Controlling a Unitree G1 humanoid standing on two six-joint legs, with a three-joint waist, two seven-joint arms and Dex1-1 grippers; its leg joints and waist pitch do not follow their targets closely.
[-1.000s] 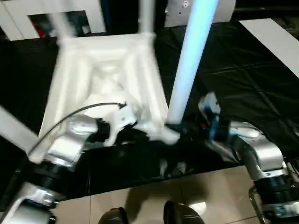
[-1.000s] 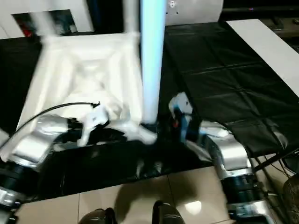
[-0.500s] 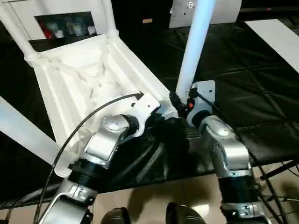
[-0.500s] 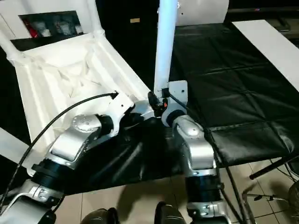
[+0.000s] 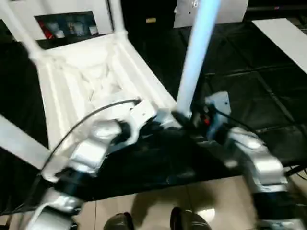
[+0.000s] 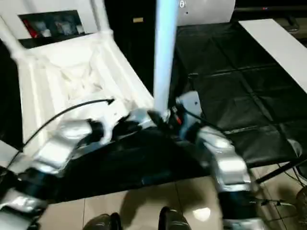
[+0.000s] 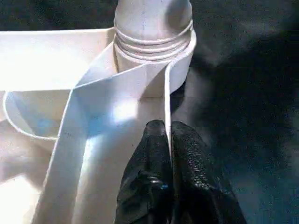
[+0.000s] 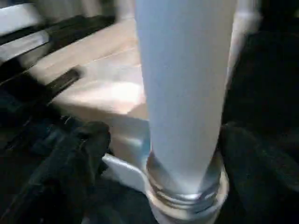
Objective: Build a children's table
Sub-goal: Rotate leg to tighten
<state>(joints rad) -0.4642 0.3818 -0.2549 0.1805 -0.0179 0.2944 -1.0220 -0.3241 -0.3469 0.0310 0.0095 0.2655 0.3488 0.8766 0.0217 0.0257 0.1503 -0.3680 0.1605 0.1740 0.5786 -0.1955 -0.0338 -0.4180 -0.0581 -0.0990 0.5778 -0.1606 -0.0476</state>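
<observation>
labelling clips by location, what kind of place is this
Probably an indoor lab or workshop. The upturned white table lies on a bench draped in black sheeting, over a glossy tiled floor, with a white glass-door cabinet behind.

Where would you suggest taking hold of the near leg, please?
Low on the leg, just above its threaded collar at the corner socket. It stands upright with bare round sides there, so a claw likely does best coming level from the right, one finger each side, as the right claw sits.
</observation>
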